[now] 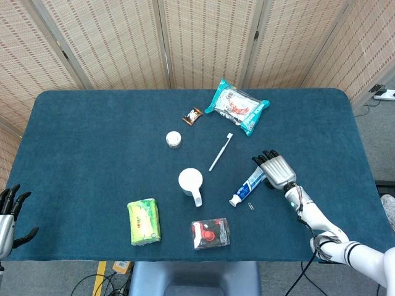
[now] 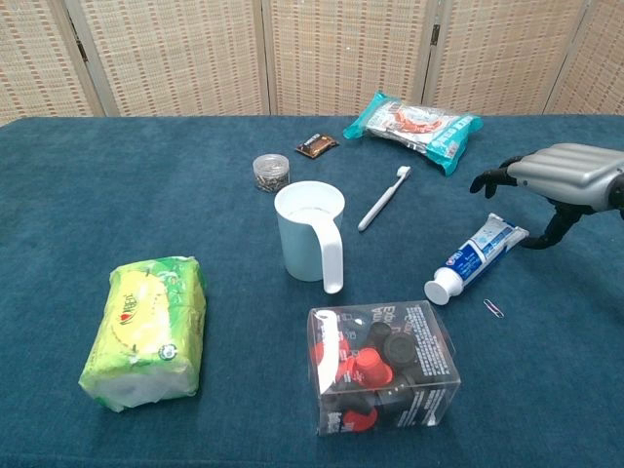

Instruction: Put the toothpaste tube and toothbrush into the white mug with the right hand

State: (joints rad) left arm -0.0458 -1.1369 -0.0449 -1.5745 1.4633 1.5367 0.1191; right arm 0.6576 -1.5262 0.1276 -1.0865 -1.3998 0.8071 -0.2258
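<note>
Blue-cloth tabletop point(image 1: 92, 123) before woven screens point(image 1: 203, 37). Right hand point(image 1: 276, 169) hovers spread, empty, over the toothpaste tube point(image 1: 249, 185), right of centre beside the white mug point(image 1: 191, 180) and toothbrush point(image 1: 220, 152). Left hand point(image 1: 7, 213), fingers apart, is cropped at the near-left corner.

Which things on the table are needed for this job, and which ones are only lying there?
For the job:
toothpaste tube
toothbrush
white mug
right hand, open above the tube's tail

Only lying there:
green tissue pack
clear box of red and black items
teal snack bag
small brown packet
small jar
paper clip
</note>
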